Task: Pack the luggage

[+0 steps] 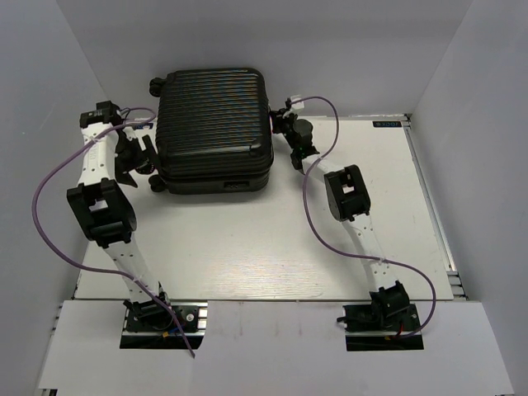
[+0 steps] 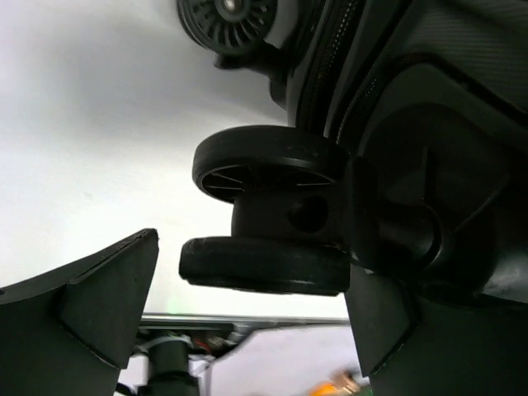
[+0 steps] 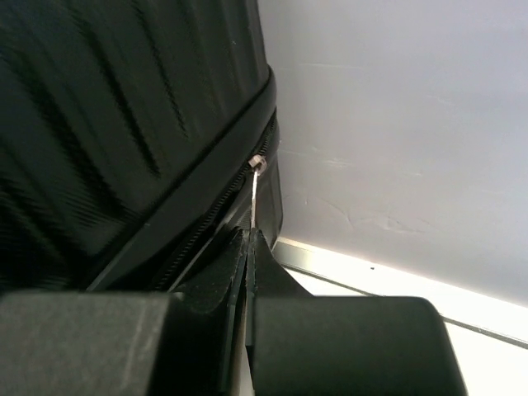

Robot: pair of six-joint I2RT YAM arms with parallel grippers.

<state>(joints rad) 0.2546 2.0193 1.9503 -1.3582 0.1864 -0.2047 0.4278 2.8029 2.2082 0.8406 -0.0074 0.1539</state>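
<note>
At the twelve o'clock end of the table [image 1: 247,247], the luggage [image 1: 214,124] lies flat, ribbed shell up, both halves brought together, and by the look of it you're on the closing step. Your right gripper [image 3: 250,246] sits at the case's three o'clock side, clenched tight on the silver zipper pull [image 3: 256,186], the tab running straight down into the pinched fingertips. Your left gripper [image 1: 140,158] is over at nine o'clock, spread wide, fingers [image 2: 99,305] either side of a caster wheel [image 2: 264,206] without closing on it. Whether a pad touches the wheel housing, I can't tell. To do this well, I'd draw the pull along the line of the zipper track [image 3: 205,231], not away from the shell, so the thin tab doesn't slip out of the pinch. Go slow at the rounded corner, where the slider is likely to bind. Let the left side act as a stop so the case doesn't roll or slide under the pull. Now the room: the back wall [image 1: 247,33] stands close behind the case at twelve, the side walls hem in nine and three, and the metal rail [image 1: 429,198] marks the table's three o'clock edge. Your free space is toward six, the bare tabletop between case and arm bases. Mind the purple cable [image 1: 337,124] looping near the right wrist.
</note>
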